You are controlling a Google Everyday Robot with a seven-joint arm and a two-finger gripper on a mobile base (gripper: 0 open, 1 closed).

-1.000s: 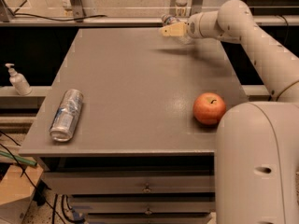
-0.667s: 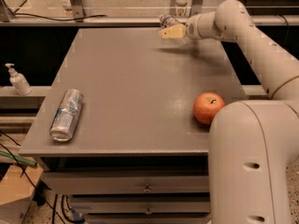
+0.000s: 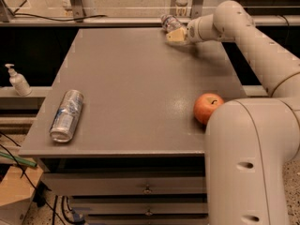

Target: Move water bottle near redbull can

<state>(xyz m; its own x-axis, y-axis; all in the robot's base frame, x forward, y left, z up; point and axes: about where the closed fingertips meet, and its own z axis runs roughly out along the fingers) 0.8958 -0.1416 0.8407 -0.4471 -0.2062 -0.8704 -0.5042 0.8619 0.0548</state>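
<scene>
The water bottle (image 3: 168,21) is at the upper centre of the frame, at the far edge of the counter (image 3: 131,78). Only a short clear section is visible. Its long axis appears to run from upper left down to lower right, toward the gripper. Which end carries the cap cannot be determined.

The gripper (image 3: 176,35) is just beside the bottle, on its lower right. Whether it is clamped on the bottle or merely against it cannot be determined. The arm (image 3: 253,41) enters from the right side of the frame.

The redbull can (image 3: 67,115) lies on its side at the lower left of the counter, well apart from the bottle. Its long axis runs nearly up-down in the frame, with the top leaning slightly right. The counter surface between bottle and can is bare.

An apple (image 3: 207,108) sits at centre right, partly hidden by the large arm segment (image 3: 248,163) in the lower right foreground. A white pump bottle (image 3: 18,82) stands on a ledge at the left, off the counter.
</scene>
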